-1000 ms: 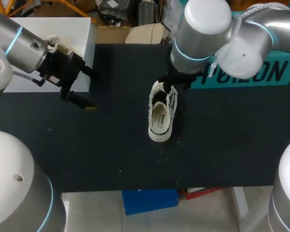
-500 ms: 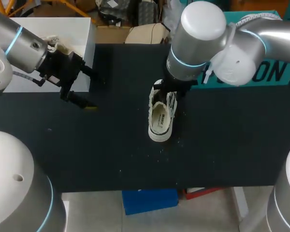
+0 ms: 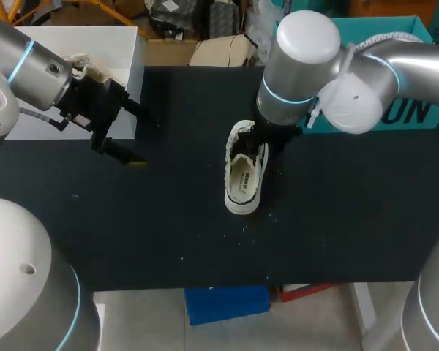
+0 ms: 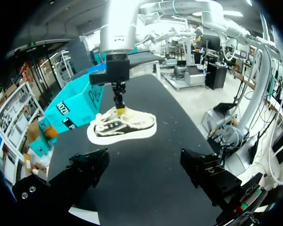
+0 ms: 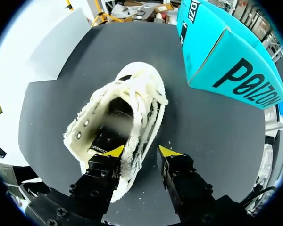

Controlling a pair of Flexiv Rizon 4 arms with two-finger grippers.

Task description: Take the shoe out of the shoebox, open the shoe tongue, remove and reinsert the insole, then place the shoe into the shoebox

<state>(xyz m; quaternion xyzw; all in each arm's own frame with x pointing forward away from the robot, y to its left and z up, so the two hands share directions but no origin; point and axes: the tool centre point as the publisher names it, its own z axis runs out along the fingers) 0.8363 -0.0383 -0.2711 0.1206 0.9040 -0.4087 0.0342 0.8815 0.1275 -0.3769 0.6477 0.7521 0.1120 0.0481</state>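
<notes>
A cream-white shoe (image 3: 243, 183) lies on the black table (image 3: 168, 234) near the middle, its opening facing up. My right gripper (image 3: 262, 142) stands at the shoe's far end, mostly hidden under its own wrist. In the right wrist view the right gripper (image 5: 141, 151) straddles one side wall of the shoe (image 5: 127, 108): one yellow tip is inside the opening, the other outside above the table, with a small gap showing. My left gripper (image 3: 134, 135) hangs open and empty at the left, well away from the shoe (image 4: 122, 129). The teal shoebox (image 3: 380, 110) stands at the right rear.
A white box (image 3: 73, 51) sits at the back left, just behind my left gripper. The teal shoebox (image 5: 226, 56) lies close beside the shoe on my right arm's side. Small crumbs dot the table in front of the shoe.
My right arm has shifted slightly above the shoe, uncovering more of the teal box, and its fingers have narrowed around the shoe's side wall. The left arm has not moved.
</notes>
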